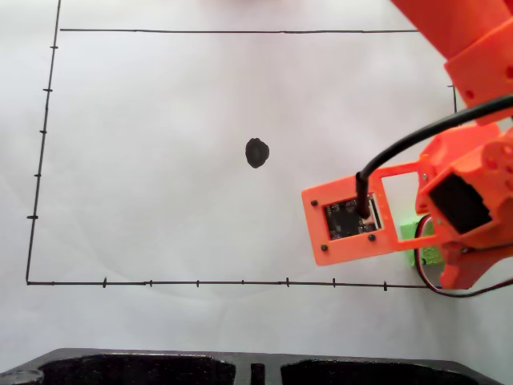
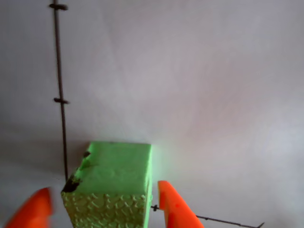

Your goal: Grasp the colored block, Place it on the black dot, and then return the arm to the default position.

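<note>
The green colored block (image 2: 114,175) sits on the white paper near the lower right corner of the drawn frame. In the wrist view my gripper (image 2: 103,186) straddles it. The right finger (image 2: 173,209) is at the cube's edge, while a narrow gap separates the blurred left finger (image 2: 31,211) from it, so the jaws stand open. From the fixed view the orange arm (image 1: 473,200) covers most of the colored block (image 1: 412,233); a green sliver shows beside the camera board (image 1: 349,218). The black dot (image 1: 256,152) lies bare, far left of and above the block.
A thin black border line (image 1: 240,282) with tick marks frames the white paper (image 1: 160,120). A dark tray-like object (image 1: 160,370) runs along the bottom edge of the fixed view. The arm's black cable (image 1: 401,148) arcs over the camera board.
</note>
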